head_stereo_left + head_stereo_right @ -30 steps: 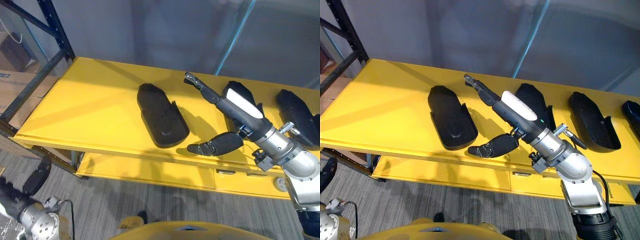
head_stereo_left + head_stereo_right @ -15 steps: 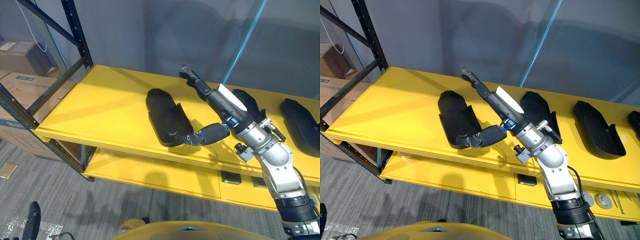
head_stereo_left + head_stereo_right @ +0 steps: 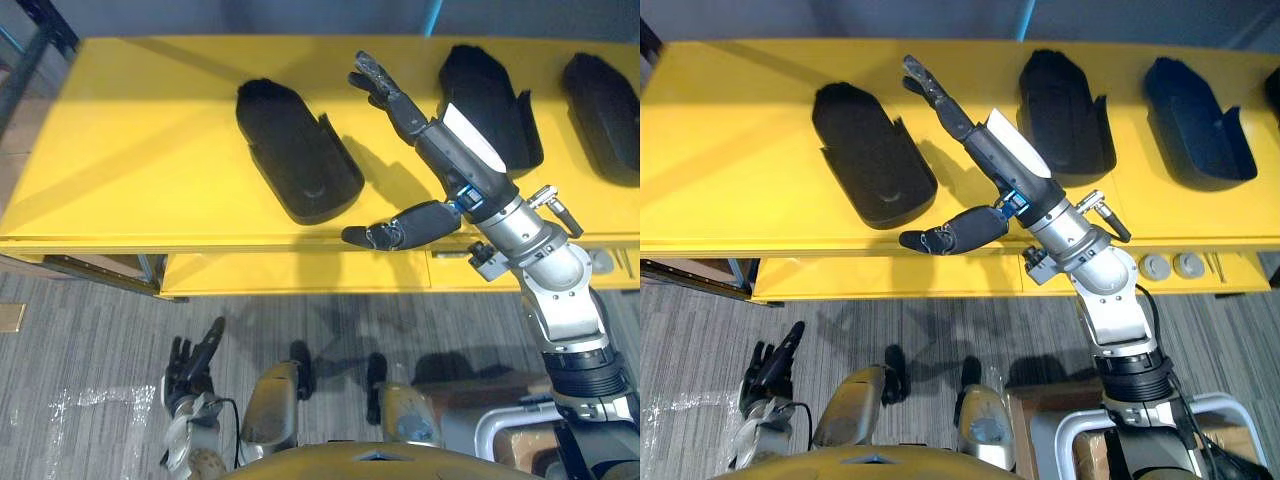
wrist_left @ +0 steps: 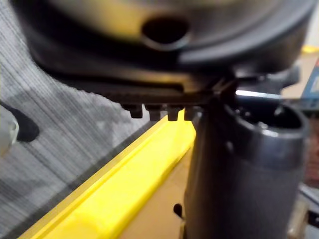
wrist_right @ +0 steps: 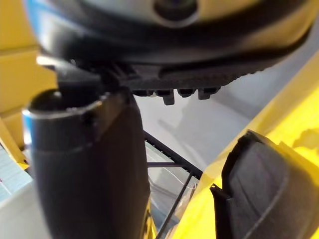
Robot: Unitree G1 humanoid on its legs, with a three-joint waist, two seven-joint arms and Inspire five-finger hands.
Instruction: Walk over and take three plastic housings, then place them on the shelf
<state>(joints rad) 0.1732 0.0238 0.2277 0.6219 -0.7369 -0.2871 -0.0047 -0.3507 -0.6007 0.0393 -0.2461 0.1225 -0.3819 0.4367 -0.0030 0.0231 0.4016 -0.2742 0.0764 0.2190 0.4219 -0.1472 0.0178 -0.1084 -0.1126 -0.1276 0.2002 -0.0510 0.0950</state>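
Left eye view: right hand is hovering over the yellow shelf. Fingers are straight and spread wide, thumb is swung out over the front edge, and it's holding nothing. It's sitting between the left housing and the middle housing, touching neither as far as I can tell. Right housing is lying close beside the middle one. All three are lying flat in a row with gaps between, probably so a hand can get in alongside. Left hand is hanging low over the carpet, fingers straight, empty. My guess is it's parked out of the way.

Right eye view: same layout. A fourth dark piece is peeking in at the shelf's right end. The wide spread is reading as a pre-shape to span the left housing.

Left wrist view: looking past the thumb at carpet and a yellow edge, can't tell of what. Nothing in the hand.

Right wrist view: a housing, likely the left one, is showing just beyond the thumb with no contact visible. A rack brace is showing behind.
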